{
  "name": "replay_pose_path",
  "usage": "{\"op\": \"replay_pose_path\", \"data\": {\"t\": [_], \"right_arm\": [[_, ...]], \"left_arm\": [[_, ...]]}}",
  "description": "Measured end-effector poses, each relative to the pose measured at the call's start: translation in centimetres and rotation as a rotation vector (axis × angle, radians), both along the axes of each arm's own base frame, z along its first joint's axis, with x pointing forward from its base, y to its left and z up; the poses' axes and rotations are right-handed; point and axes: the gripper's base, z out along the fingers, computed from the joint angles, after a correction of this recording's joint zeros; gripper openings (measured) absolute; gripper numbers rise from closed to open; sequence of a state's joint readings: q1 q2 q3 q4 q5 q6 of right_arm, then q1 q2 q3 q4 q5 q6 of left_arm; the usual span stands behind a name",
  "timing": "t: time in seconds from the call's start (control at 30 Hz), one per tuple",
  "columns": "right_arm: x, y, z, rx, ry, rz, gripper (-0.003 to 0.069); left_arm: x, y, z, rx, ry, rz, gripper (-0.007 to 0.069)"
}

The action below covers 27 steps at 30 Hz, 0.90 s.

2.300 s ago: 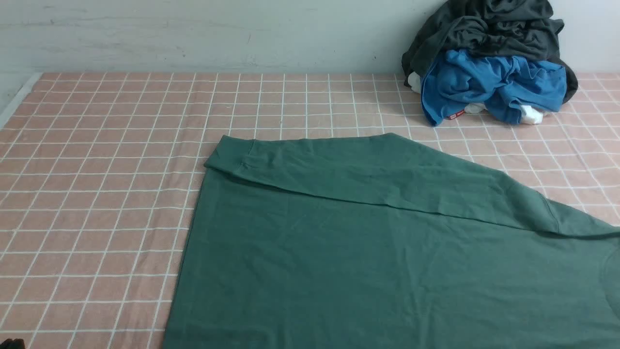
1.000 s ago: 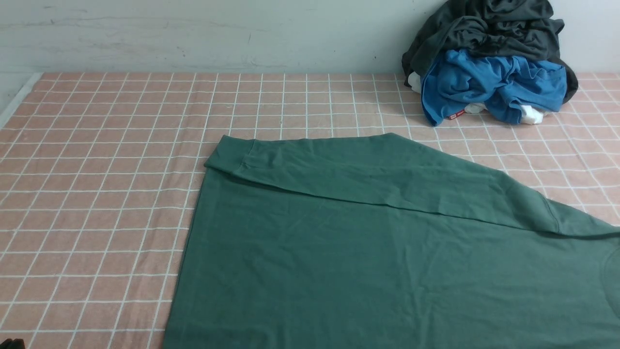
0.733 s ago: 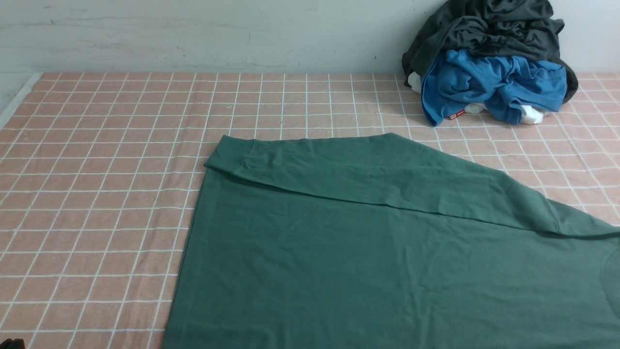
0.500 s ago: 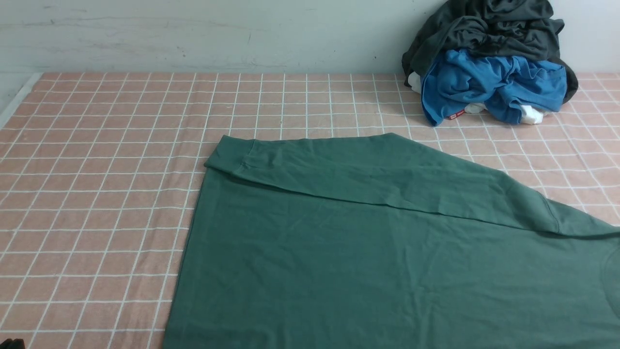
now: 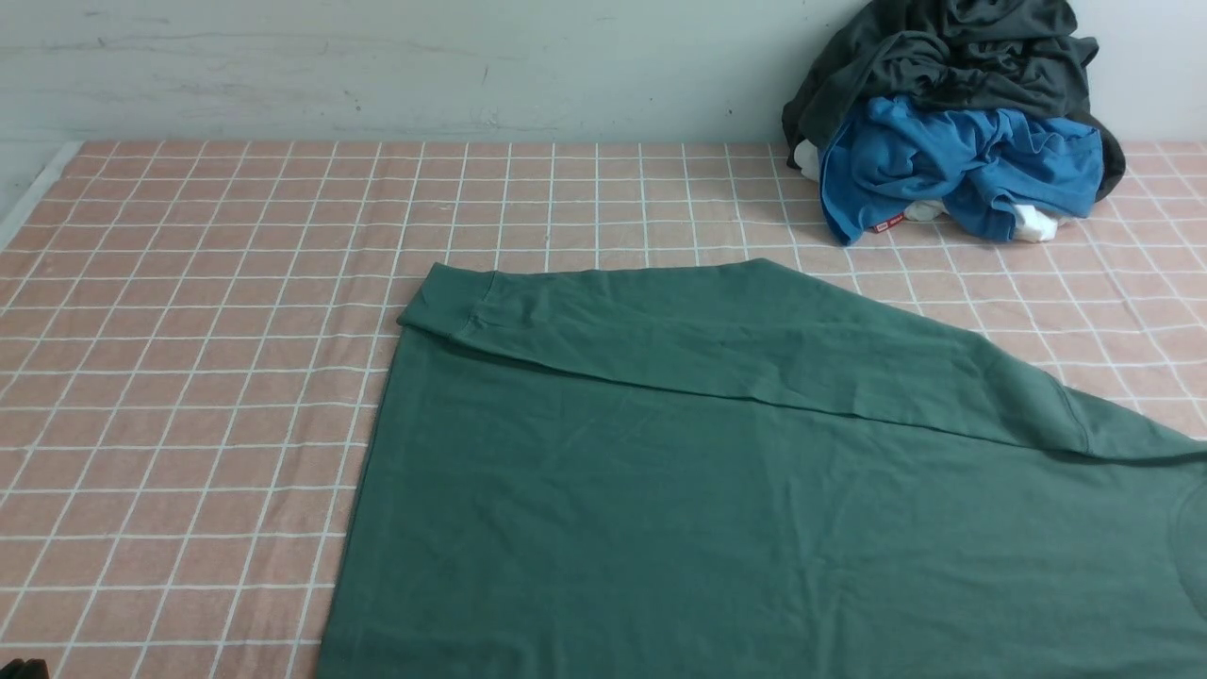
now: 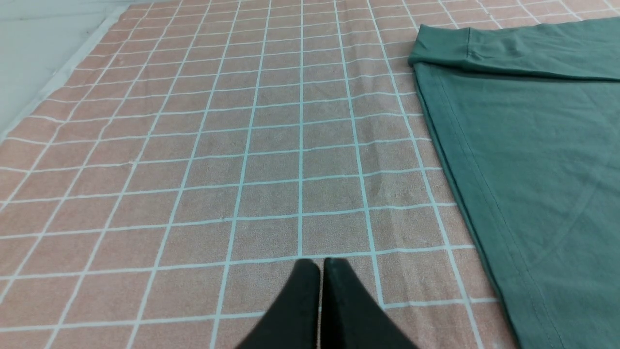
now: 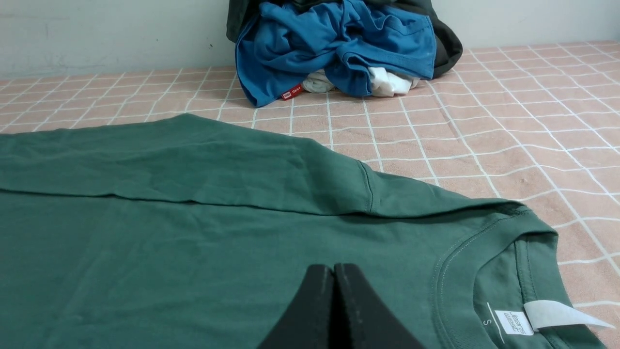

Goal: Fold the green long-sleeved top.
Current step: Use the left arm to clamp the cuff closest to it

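The large dark-green soft knit long-sleeved top [image 5: 754,509] lies flat on the pink checked cloth [image 5: 189,377], spreading from centre toward 5 o'clock. The left gripper [image 6: 321,264], over bare cloth, and the right gripper [image 7: 333,269], over the top, are both closed and empty.

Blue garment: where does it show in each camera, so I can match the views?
Front view: blue garment far right by the wall, under the dark grey garment.
Left wrist view: not in it.
Right wrist view: blue garment by the wall, beyond the green long-sleeved top.
Shared landmark: the top's folded-over sleeve, in all three.
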<state>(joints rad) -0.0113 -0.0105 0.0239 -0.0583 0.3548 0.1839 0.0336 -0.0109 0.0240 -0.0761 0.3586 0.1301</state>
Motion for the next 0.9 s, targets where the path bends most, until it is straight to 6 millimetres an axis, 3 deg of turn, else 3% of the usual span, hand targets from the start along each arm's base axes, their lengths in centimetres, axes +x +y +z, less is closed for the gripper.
{"op": "replay_pose_path", "data": {"t": [0.17,0.3,0.33,0.4,0.5,0.63,0.9], "right_arm": [[0.0,0.0,0.0,0.006,0.0,0.0,-0.0014],[0.0,0.2,0.0,0.096,0.0,0.004,-0.0014],[0.0,0.2,0.0,0.108,0.0,0.004,-0.0014],[0.0,0.6,0.0,0.335,-0.001,0.004,-0.0014],[0.0,1.3,0.1,0.708,0.011,0.007,-0.0014],[0.0,1.7,0.6,1.026,0.011,0.015,-0.0014],[0.0,1.7,0.7,0.993,-0.015,0.023,-0.0014]], "left_arm": [[0.1,-0.3,0.2,-0.113,-0.031,0.003,-0.0003],[0.2,-0.8,0.8,-0.479,-0.081,0.023,-0.0003],[0.2,-0.9,0.8,-0.502,-0.082,0.024,-0.0003],[0.2,-1.2,1.2,-0.799,-0.092,0.036,-0.0003],[0.2,-1.5,1.6,-1.002,-0.096,0.036,-0.0003],[0.2,-1.5,1.8,-1.064,-0.115,0.037,-0.0003],[0.1,-1.9,1.9,-1.057,-0.086,0.004,-0.0003]]}}
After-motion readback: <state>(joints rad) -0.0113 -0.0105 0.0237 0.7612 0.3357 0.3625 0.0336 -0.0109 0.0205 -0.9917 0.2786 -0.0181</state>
